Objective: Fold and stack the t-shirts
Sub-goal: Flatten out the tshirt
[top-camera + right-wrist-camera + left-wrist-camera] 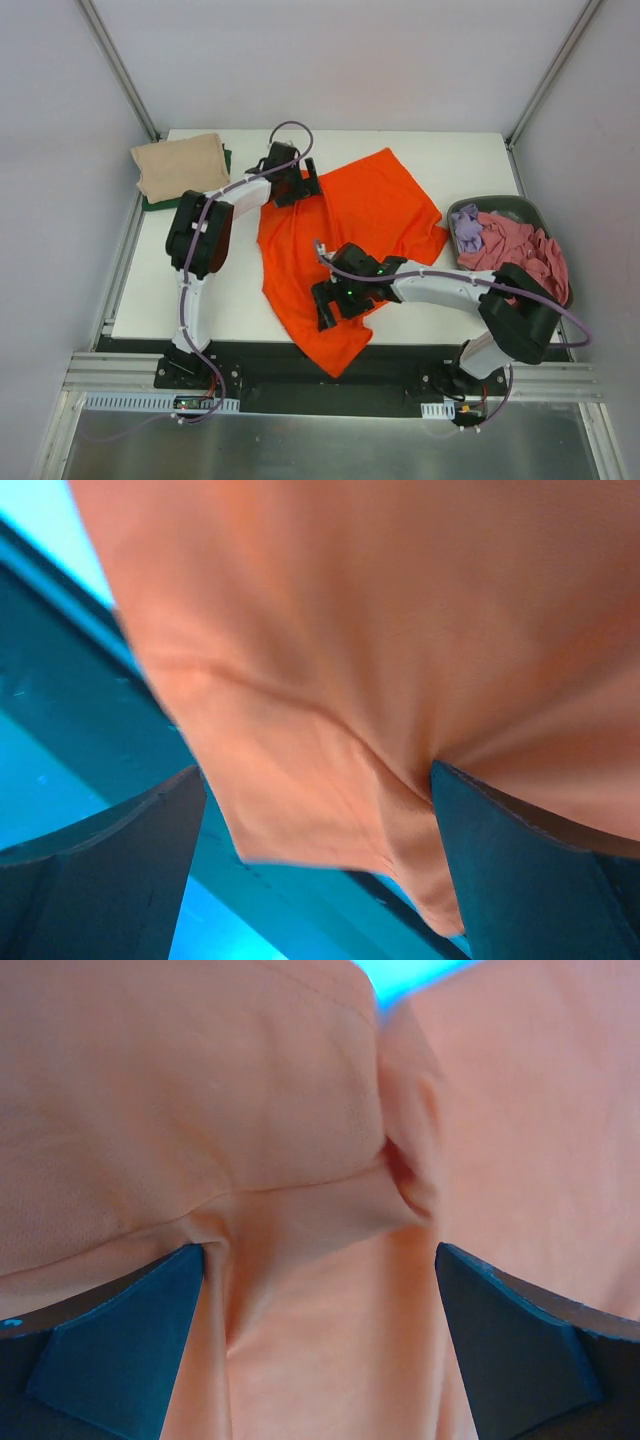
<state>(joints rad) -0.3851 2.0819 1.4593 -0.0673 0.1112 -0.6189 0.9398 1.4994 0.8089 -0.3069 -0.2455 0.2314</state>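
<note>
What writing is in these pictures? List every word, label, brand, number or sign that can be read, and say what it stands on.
None can be read.
The orange shirt, beige shirt, pink shirt and lilac shirt are plain, with no print or tag showing.
The basket shows no marking.
Any label on the arm bases is too small to read.
Both wrist views show only plain orange cloth.
</note>
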